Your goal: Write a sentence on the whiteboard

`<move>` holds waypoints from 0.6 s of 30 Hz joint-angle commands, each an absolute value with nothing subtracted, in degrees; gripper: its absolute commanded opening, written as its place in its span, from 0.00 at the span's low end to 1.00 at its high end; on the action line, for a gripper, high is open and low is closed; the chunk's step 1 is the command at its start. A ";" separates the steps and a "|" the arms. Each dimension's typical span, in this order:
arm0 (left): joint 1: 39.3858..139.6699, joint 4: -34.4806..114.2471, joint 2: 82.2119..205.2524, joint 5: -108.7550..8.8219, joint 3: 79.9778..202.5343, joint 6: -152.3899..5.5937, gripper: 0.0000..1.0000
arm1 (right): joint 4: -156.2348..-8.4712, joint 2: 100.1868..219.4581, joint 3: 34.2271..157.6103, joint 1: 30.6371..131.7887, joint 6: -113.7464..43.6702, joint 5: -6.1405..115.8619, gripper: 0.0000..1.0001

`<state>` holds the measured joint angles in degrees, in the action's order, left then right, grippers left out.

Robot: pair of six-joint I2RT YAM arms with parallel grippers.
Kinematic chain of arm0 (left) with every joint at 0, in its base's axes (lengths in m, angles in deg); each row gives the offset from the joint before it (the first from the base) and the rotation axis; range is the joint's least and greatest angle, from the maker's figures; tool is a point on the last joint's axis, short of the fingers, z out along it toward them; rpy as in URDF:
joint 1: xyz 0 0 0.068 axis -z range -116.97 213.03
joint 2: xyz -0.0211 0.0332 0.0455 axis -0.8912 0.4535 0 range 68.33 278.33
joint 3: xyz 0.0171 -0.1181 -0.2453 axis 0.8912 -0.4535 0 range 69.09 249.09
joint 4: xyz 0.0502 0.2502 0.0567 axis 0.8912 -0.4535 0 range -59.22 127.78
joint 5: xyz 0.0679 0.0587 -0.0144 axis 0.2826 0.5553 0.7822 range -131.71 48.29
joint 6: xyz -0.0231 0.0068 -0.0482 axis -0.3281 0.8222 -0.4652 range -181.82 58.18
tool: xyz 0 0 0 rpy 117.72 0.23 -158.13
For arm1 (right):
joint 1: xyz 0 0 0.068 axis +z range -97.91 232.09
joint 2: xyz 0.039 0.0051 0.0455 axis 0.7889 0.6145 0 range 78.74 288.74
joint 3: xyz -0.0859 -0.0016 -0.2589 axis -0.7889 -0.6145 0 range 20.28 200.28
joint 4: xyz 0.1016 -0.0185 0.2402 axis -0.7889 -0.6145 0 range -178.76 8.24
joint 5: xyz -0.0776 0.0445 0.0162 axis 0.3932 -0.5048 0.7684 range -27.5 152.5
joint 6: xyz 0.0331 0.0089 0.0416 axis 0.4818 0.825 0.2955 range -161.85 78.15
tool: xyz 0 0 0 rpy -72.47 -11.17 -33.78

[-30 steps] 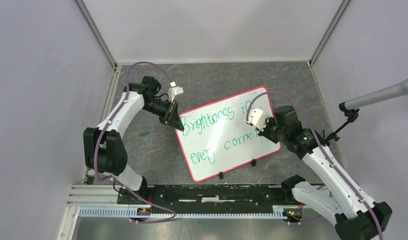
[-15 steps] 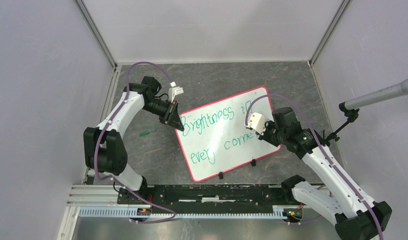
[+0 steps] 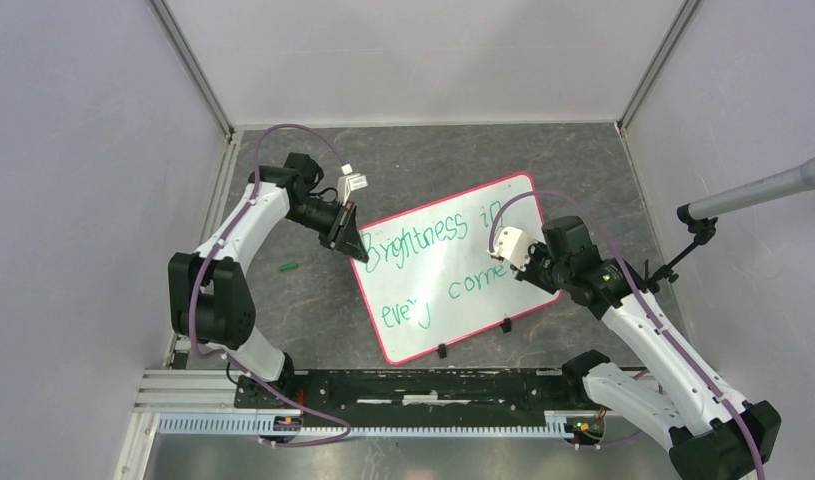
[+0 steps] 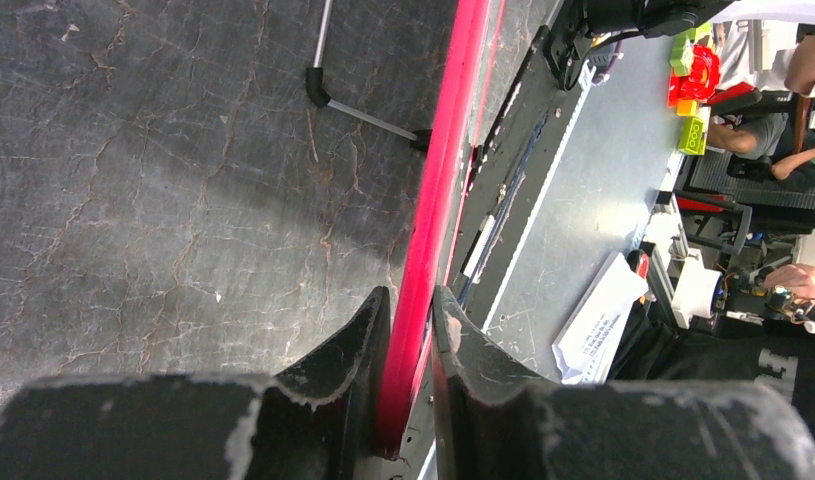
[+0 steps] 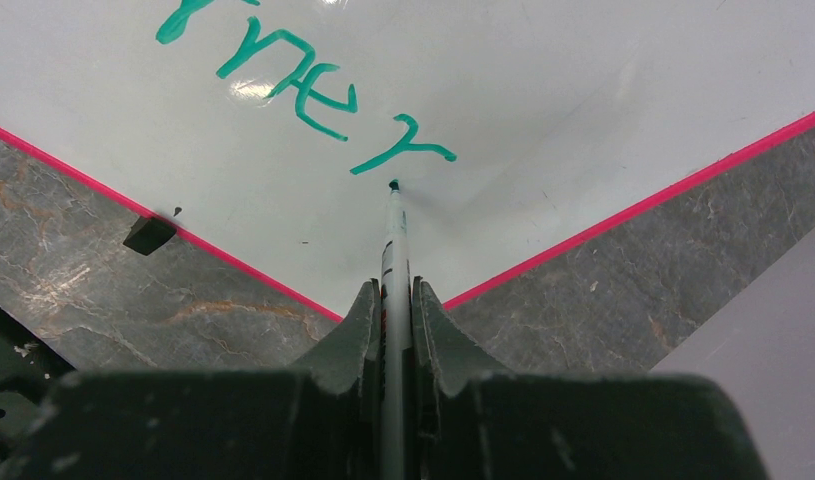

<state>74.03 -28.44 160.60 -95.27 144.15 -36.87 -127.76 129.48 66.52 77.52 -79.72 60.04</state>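
Furthest left of the whiteboard, a small green object (image 3: 288, 267) lies alone on the dark table (image 3: 303, 320). At the whiteboard's left corner we see the left gripper (image 3: 355, 243) with its fingers pressed onto the red-pink rim, which runs up between them in the wrist view (image 4: 411, 300).

The whiteboard (image 3: 463, 320) is held up off the table between the two arms, turned at a slant so one corner points away from them. Two small black clips (image 3: 441, 350) sit against its near edge. The sentence (image 3: 423, 238) runs across it in green, in two lines: "Brightness in" above, "every corne…" below, its end hidden under the right arm from overhead.

At the whiteboard's right corner, the right gripper (image 5: 393, 290) pinches a marker (image 5: 394, 240) between closed fingers. The tip points at the board just past the final "r" — we cannot tell whether it touches. Right of the whiteboard, a grey pole with a black clamp reaches in.
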 commanded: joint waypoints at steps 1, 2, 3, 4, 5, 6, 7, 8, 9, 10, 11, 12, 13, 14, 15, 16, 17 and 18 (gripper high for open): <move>76.48 -24.10 162.80 -90.04 143.67 -36.07 0.02 | -127.40 130.64 66.62 77.41 -80.77 60.94 0.00; 76.48 -24.11 162.74 -89.96 143.62 -36.10 0.02 | -127.60 130.71 67.09 77.42 -80.87 60.32 0.00; 76.48 -24.13 162.80 -89.99 143.67 -36.14 0.02 | -128.01 130.78 67.94 77.48 -80.88 59.36 0.00; 76.48 -24.10 162.80 -89.87 143.71 -36.21 0.03 | -128.66 130.97 68.87 77.47 -80.96 58.34 0.00; 76.48 -24.14 162.81 -89.79 143.79 -36.28 0.03 | -129.30 131.10 70.05 77.48 -81.18 57.00 0.00; 76.48 -24.13 162.97 -89.79 143.88 -36.38 0.04 | -129.87 131.20 71.25 77.45 -81.38 55.77 0.00; 76.48 -24.16 162.92 -89.78 143.96 -36.41 0.05 | -130.29 131.21 72.30 77.49 -81.55 54.90 0.00; 76.48 -24.10 163.11 -89.78 144.16 -36.50 0.07 | -130.80 131.36 73.52 77.46 -81.66 53.80 0.00; 76.48 -24.12 163.11 -89.78 144.30 -36.63 0.09 | -131.23 131.47 74.55 77.48 -81.67 52.75 0.00; 76.48 -24.10 163.18 -89.86 144.45 -36.74 0.11 | -131.70 131.77 75.79 77.48 -81.67 51.76 0.00; 76.48 -24.10 163.16 -89.88 144.71 -36.79 0.13 | -132.00 132.03 76.87 77.49 -81.52 51.17 0.00; 76.48 -24.10 163.05 -89.87 144.96 -36.90 0.15 | -132.21 132.23 77.82 77.46 -81.34 50.87 0.00; 76.48 -24.39 163.06 -89.91 145.45 -36.82 0.17 | -132.65 132.49 78.89 77.43 -81.24 50.29 0.00; 76.48 -24.74 163.09 -90.00 145.86 -36.56 0.20 | -132.96 132.74 79.92 77.44 -81.23 49.74 0.00; 76.40 -25.11 163.14 -90.17 146.43 -36.63 0.24 | -133.31 132.91 81.04 77.44 -81.15 49.01 0.00; 76.39 -25.15 162.98 -90.38 146.75 -36.69 0.30 | -133.65 133.16 82.06 77.48 -81.14 48.20 0.00; 76.31 -25.19 162.86 -90.62 147.07 -36.80 0.34 | -134.10 133.40 83.44 77.46 -81.14 47.13 0.00; 76.30 -25.16 162.51 -90.86 147.42 -36.80 0.40 | -134.30 133.65 84.38 77.49 -81.07 46.03 0.00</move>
